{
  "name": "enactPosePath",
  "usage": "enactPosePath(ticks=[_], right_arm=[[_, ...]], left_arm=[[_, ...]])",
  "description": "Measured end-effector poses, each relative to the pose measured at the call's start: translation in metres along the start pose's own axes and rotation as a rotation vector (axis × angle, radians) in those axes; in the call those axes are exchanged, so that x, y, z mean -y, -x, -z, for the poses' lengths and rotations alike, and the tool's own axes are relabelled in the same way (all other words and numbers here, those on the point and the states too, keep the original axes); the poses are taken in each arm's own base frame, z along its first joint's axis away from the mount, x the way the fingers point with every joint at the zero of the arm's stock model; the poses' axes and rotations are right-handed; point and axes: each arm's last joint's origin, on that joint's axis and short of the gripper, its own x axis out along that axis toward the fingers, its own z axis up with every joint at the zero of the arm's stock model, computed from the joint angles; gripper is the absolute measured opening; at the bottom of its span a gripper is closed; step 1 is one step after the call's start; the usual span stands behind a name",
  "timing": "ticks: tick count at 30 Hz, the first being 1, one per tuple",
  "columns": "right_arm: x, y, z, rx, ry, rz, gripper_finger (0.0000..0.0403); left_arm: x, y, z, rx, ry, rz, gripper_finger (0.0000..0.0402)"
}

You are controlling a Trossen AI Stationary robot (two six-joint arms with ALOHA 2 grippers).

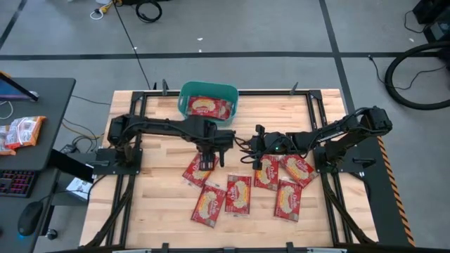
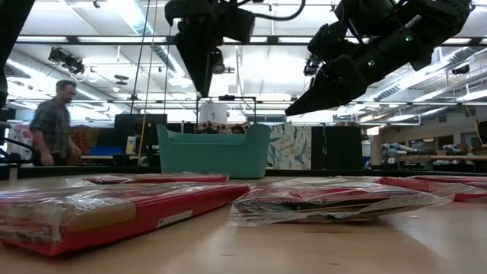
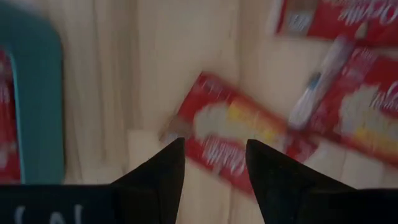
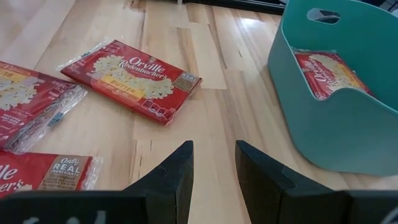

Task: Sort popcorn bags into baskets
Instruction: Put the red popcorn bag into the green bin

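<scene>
Left tool (image 1: 211,159), fingers apart and empty, hovers above a popcorn bag (image 1: 197,171) on the worktop (image 1: 155,211); it should descend squarely over one edge before pinching. Right tool (image 1: 257,156), also parted and empty, waits nearby. Beyond, the teal basket (image 1: 188,90) already holds a bag (image 1: 207,107).

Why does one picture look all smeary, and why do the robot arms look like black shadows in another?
In the left wrist view the popcorn bags and basket are smeared by blur. In the low view bright ceiling lights sit behind the arms, so the left gripper and right gripper show as dark shapes. The right wrist view is sharp, with the bag's lettering readable.
</scene>
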Motion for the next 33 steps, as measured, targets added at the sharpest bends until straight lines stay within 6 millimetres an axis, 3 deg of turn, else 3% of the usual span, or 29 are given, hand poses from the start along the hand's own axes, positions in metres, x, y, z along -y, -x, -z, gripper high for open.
enactPosePath(ticks=[5, 13, 26, 33], right_arm=[[-0.001, 0.000, 0.000, 0.000, -0.003, -0.015, 0.0124], [0.000, 0.000, -0.001, 0.009, 0.000, -0.002, 0.0124], [0.000, 0.000, -0.002, 0.020, 0.000, 0.000, 0.0124], [0.000, 0.000, -0.002, 0.019, 0.000, 0.000, 0.0124]], left_arm=[[0.012, -0.020, 0.004, 0.042, -0.027, 0.003, 0.0173], [0.008, -0.061, 0.023, -0.033, -0.053, 0.003, 0.0173], [-0.040, -0.094, 0.033, 0.042, -0.153, 0.096, 0.0173], [-0.055, -0.115, 0.044, 0.087, -0.184, 0.121, 0.0173]])
